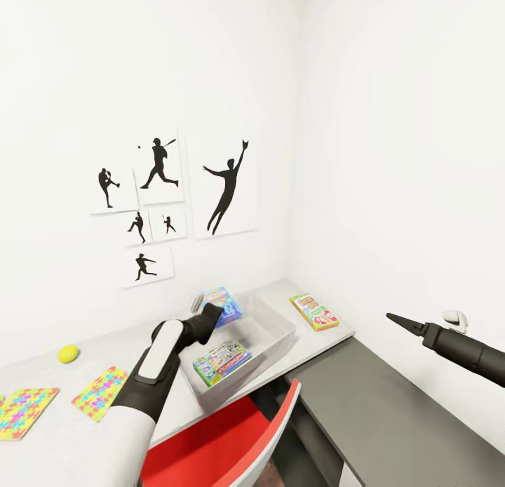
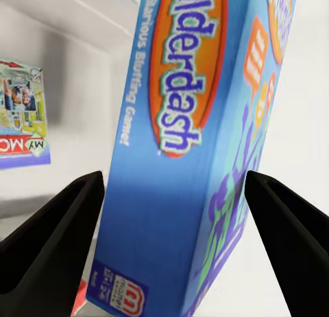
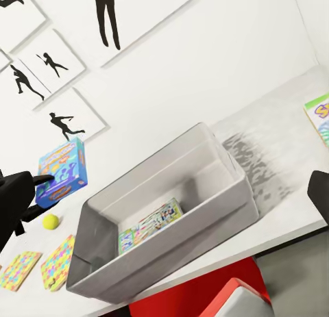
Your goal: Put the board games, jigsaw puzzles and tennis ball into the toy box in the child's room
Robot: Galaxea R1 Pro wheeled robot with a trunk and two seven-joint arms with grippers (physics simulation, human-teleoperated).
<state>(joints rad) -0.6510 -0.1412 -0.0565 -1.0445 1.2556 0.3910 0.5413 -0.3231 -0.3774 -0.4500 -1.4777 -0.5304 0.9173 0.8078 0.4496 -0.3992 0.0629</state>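
The left end effector [image 1: 198, 304], clamped on the blue board game [image 1: 224, 304], holds it above the toy box [image 1: 280, 332].

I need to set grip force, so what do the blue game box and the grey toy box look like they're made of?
The blue game box looks like glossy printed cardboard: sharp folded edges, full-colour lettering. The toy box looks like smooth, matte moulded plastic: uniform light grey, thin walls, rounded rim. Both are simulator renders, so this is only appearance.
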